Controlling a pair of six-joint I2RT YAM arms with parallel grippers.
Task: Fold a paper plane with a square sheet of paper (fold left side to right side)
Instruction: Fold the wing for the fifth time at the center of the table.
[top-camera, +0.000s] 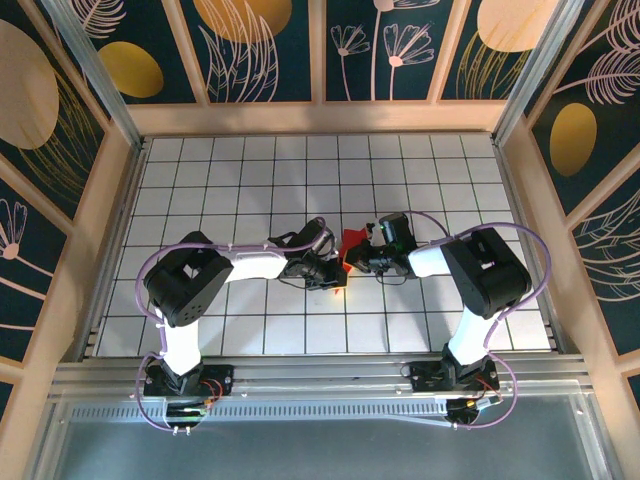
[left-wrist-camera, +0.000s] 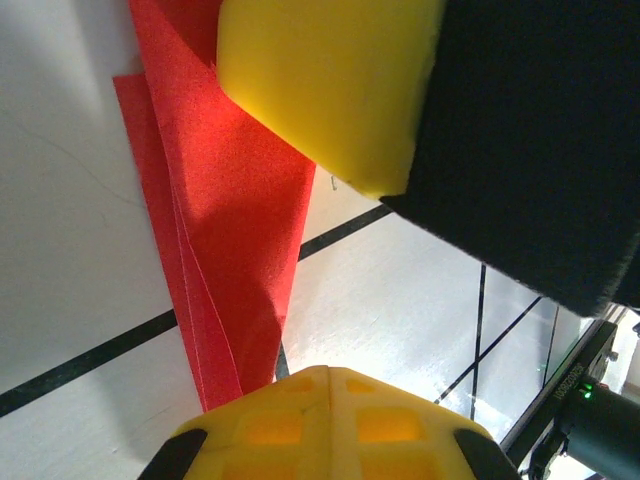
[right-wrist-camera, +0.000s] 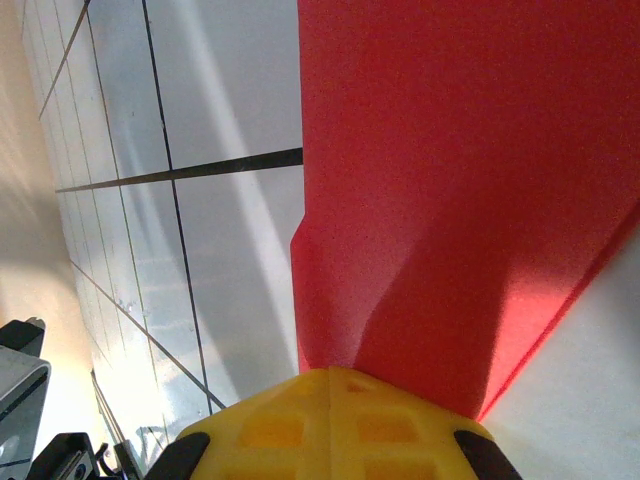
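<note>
The 2 arms meet at the middle of the white grid table (top-camera: 250, 170), with the red paper (top-camera: 350, 241) between their tips. In the top view the paper is a small, narrow, creased shape, partly hidden by the left gripper (top-camera: 328, 268) and the right gripper (top-camera: 372, 258).

In the left wrist view the paper (left-wrist-camera: 230, 230) is a long folded strip with at least 2 layers showing along its left edge. It lies on the table (left-wrist-camera: 70, 200) and crosses 1 black grid line. The left gripper (left-wrist-camera: 325, 385) has its yellow fingers closed together. The strip's lower end runs under their tips, but I cannot tell whether it is pinched. At the top, another yellow finger (left-wrist-camera: 330, 90) on a black body sits over the strip; it looks like the right gripper's.

In the right wrist view the right gripper (right-wrist-camera: 330, 385) also has its fingers closed. The paper (right-wrist-camera: 460, 180) buckles and narrows into their tips, gripped there.
</note>
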